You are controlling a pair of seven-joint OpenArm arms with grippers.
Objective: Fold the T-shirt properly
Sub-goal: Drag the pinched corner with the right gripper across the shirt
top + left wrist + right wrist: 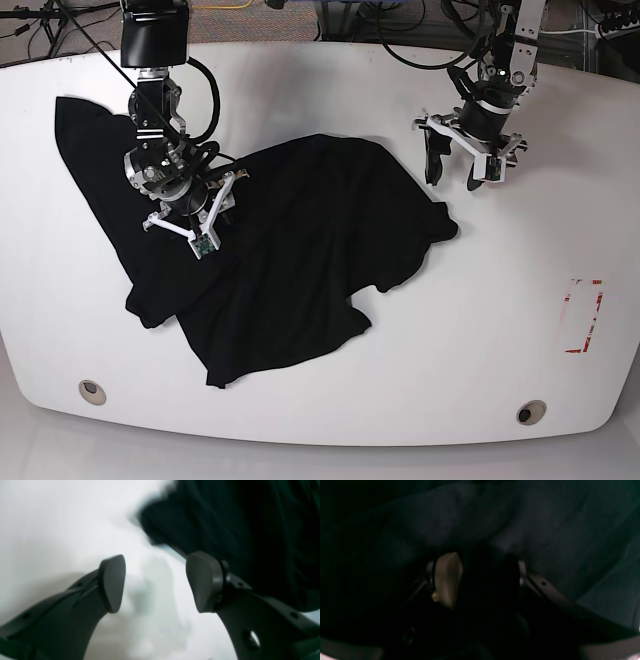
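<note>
The black T-shirt lies crumpled and spread across the left and middle of the white table. My right gripper is above its left part. In the right wrist view the gap between the pads is empty, and the T-shirt covers the whole background of my right gripper. My left gripper hangs open over bare table just past the shirt's right corner. In the left wrist view nothing sits between the fingers of my left gripper, and the T-shirt lies at upper right.
A red marked rectangle is on the table at the right. Two round holes sit near the front edge. Cables and stands crowd the floor behind the table's far edge.
</note>
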